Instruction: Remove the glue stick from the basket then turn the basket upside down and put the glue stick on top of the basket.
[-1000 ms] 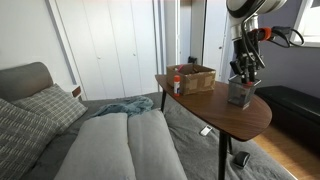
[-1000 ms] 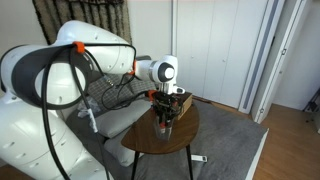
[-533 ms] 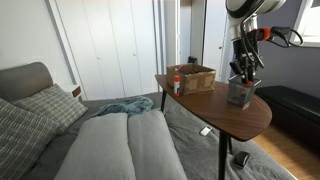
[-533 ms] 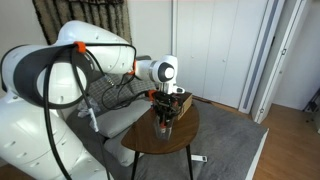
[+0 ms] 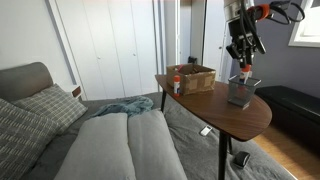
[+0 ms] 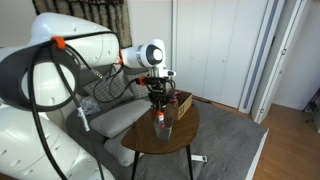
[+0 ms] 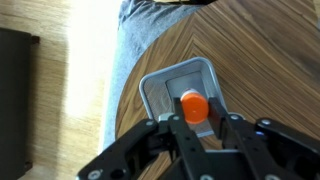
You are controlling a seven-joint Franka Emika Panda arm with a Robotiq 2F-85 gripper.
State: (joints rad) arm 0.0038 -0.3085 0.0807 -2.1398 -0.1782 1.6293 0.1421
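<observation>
My gripper (image 7: 195,112) is shut on the glue stick (image 7: 194,105), whose orange-red cap faces the wrist camera between the two fingers. The stick hangs with its lower end still inside the grey wire-mesh basket (image 7: 178,88), which stands upright on the wooden table. In an exterior view the gripper (image 5: 243,62) holds the glue stick (image 5: 244,70) partly inside the basket (image 5: 240,92) near the table's right end. In an exterior view the glue stick (image 6: 158,115) hangs under the gripper (image 6: 158,106) partly inside the basket (image 6: 163,127).
A brown box-like tray (image 5: 193,78) stands at the table's back, with a small red-and-white item (image 5: 177,84) beside it. The round wooden table (image 5: 210,104) stands next to a sofa with cushions (image 5: 45,105). Grey rug lies beyond the table edge (image 7: 128,60).
The gripper has risen from the basket, lifting the glue stick partly out of it. The basket stays in place.
</observation>
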